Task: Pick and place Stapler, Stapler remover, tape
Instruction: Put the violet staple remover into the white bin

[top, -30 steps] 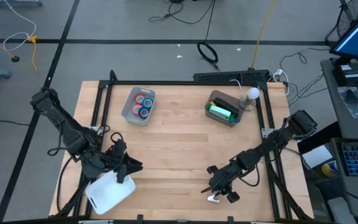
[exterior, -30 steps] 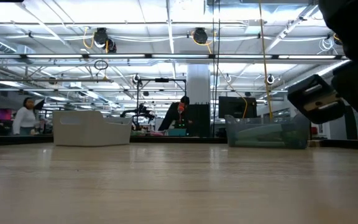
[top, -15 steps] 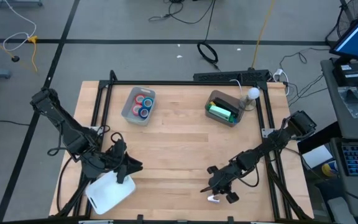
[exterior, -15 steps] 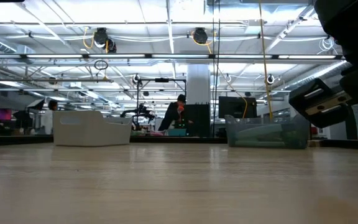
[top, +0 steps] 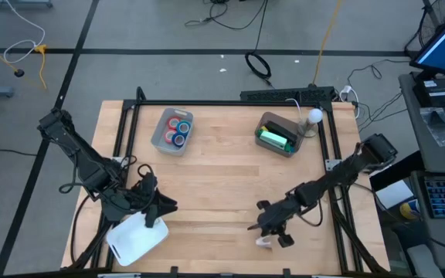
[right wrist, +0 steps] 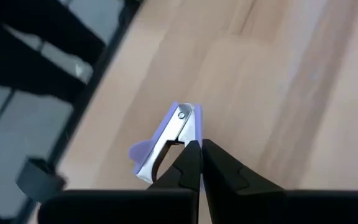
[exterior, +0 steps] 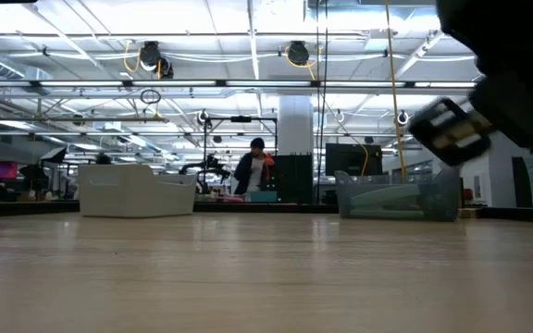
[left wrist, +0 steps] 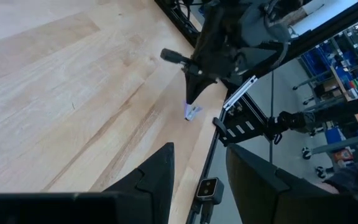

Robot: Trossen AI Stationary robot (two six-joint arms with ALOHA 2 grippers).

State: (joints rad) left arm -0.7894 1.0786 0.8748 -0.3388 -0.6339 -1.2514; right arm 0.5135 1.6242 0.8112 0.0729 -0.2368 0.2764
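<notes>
A small purple stapler remover [right wrist: 165,142] with metal jaws is held just above the table near its near edge, right of centre; it also shows in the high view [top: 263,243]. My right gripper [right wrist: 201,148] is shut, its tips pointing down and holding the remover [left wrist: 192,112]. My left gripper [left wrist: 199,152] is open and empty at the near left, beside a flat white board [top: 136,236]. Red and blue tape rolls [top: 178,128] lie in a clear bin at the far left. A green stapler [top: 275,139] lies in a bin at the far right. My right gripper's shut fingertips [right wrist: 190,154] hold the remover, coming slanting down from the table's right. The remover hangs from my right gripper's fingertips.
The clear bin [top: 161,137] and the stapler's bin [top: 284,126] stand at the far side; they show in the low view too [exterior: 137,190] [exterior: 398,196]. A black frame [top: 230,103] runs around the table. People move in the room behind.
My right gripper has gone a little toward the table's far side, now holding the stapler remover. In the low view the arm has swung up and to the left. The left arm has kept still.
</notes>
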